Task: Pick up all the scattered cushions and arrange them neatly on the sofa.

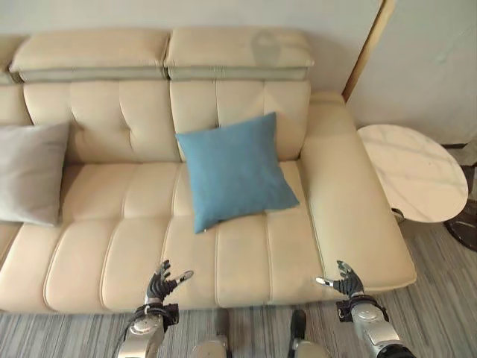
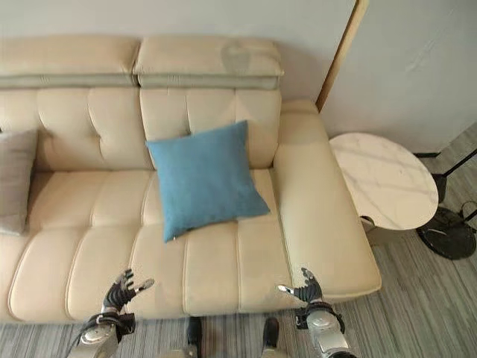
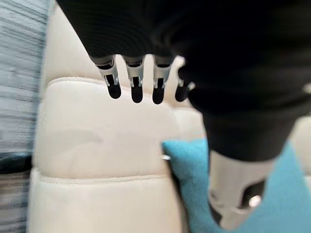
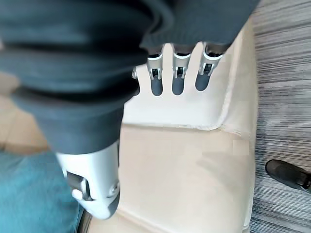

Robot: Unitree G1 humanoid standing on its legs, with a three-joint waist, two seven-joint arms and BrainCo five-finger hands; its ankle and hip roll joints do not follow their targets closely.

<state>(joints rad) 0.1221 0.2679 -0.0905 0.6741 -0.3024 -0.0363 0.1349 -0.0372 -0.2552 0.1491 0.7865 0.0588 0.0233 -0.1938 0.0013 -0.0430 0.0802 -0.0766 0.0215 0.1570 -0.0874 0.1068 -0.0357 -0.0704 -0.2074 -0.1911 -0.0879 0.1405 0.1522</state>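
Note:
A blue cushion (image 1: 235, 170) leans against the backrest of the cream leather sofa (image 1: 104, 253), on its right seat. A grey cushion (image 1: 30, 173) rests against the backrest at the sofa's left end. My left hand (image 1: 162, 285) hovers over the front edge of the seat, open, fingers spread and holding nothing. Open and empty too, my right hand (image 1: 344, 282) is over the front corner by the right armrest. The blue cushion (image 3: 243, 194) shows past the left thumb in the left wrist view, and the blue cushion (image 4: 29, 194) also shows in the right wrist view.
A round white marble side table (image 1: 414, 170) stands right of the armrest. A dark lamp base (image 2: 447, 233) sits on the floor beyond it. Grey striped carpet (image 1: 440, 298) runs along the sofa's front. A wall and a wooden door frame (image 1: 367, 46) are behind.

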